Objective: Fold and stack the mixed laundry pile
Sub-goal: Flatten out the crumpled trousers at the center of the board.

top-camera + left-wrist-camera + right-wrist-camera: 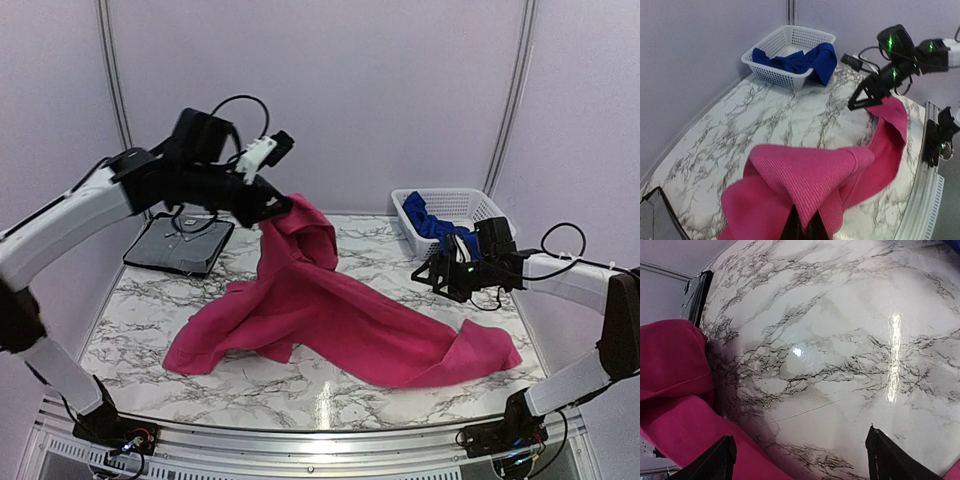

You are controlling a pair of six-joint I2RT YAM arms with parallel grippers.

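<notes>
Claw (799, 442) spread wide above marble table (840, 330); magenta garment (675, 390) at left, dark tray (692, 292) beyond.

The marble-veined table (330, 385) before me carries a magenta-pink garment (340, 320) sprawled across its middle, one end raised off the surface. A dark grey tray (145, 255) sits at my far left, a white mesh basket (455, 205) at my far right.

Overhead overview; wrist close-ups; shared table (330, 390)

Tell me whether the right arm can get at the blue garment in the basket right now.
Probably yes: the right pincer is open and empty close to the white basket, and the blue garment lies uncovered, draped over its rim.
</notes>
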